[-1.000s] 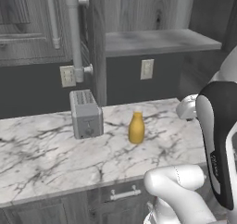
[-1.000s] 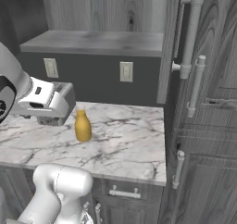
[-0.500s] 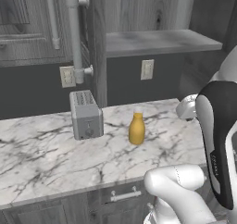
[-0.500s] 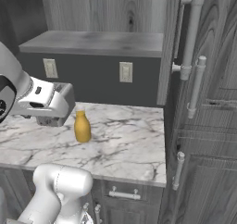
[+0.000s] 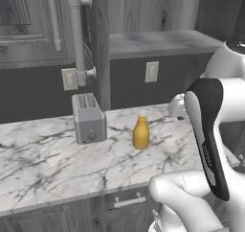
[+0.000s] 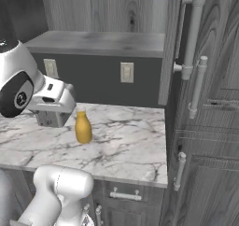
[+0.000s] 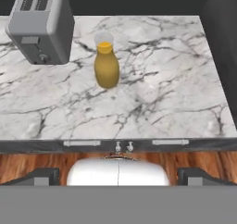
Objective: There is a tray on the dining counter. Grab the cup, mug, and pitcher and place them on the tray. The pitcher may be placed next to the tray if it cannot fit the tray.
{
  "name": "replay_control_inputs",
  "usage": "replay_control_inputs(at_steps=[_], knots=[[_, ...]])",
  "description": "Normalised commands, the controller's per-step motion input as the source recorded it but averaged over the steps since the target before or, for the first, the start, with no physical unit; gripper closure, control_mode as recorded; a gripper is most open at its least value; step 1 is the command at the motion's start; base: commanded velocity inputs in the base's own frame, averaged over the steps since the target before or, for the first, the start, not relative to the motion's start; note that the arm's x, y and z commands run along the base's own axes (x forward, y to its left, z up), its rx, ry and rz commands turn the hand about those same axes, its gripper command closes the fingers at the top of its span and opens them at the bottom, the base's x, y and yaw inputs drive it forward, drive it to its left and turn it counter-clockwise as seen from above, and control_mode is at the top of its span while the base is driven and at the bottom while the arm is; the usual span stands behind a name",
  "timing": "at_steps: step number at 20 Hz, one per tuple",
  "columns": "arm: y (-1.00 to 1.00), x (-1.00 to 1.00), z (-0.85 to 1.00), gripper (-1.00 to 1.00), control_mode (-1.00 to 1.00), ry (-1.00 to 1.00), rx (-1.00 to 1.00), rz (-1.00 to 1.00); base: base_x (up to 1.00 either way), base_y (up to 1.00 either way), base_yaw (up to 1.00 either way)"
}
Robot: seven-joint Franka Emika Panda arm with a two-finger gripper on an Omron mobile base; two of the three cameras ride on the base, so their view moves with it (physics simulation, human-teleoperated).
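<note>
We see the pitcher (image 7: 107,65) standing upright on the counter (image 7: 162,93), out in front of our hand (image 7: 118,173) and a little to its left. The toaster (image 7: 41,26) stands further left and a bit further back, near the pitcher but not touching it. Our hand hangs before the counter's front edge, over the floor (image 7: 28,163). Behind the pitcher, two wall outlets (image 5: 151,72) sit on the wall.

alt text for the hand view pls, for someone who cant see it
A mustard-yellow pitcher stands upright on a grey-veined marble worktop, apart from a grey toaster at the upper left. Below the worktop's front edge are drawer handles and wood floor.
</note>
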Motion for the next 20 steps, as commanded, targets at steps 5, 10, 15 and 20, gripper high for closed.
replay_control_inputs(at_steps=[5, 10, 15, 20], knots=[[0.15, 0.51, -0.37, -1.0, -1.0, 0.01, 0.06, 0.02, 0.0, 0.0, 0.0], [0.11, 0.29, -0.38, -1.0, -1.0, 0.0, 0.01, 0.01, 0.0, 0.0, 0.0], [0.1, 0.15, -0.05, -1.0, -1.0, 0.0, 0.0, 0.0, 0.0, 0.0, 0.0], [0.1, 0.22, -0.02, -1.0, -1.0, 0.0, 0.0, 0.0, 0.0, 0.0, 0.0]])
